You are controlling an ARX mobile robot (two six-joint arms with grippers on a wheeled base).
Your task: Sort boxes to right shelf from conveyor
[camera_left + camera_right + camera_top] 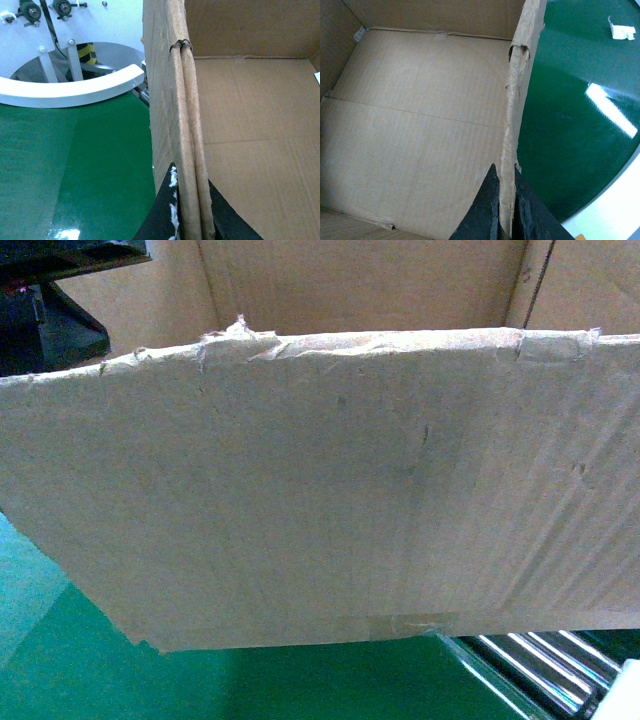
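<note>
A large brown cardboard box with ragged top edges fills the head view and seems raised above the dark-green conveyor. In the left wrist view my left gripper is shut on the box's doubled left wall, one black finger outside and the other inside. My right gripper is shut on the torn right wall of the box, with a finger on each side. The box is empty inside. Only my left gripper shows in the head view.
Silvery round bars show below the box's lower right corner; I cannot tell whether they belong to the right shelf. The belt's pale curved rim and white machinery lie to the left. A white scrap lies on the belt.
</note>
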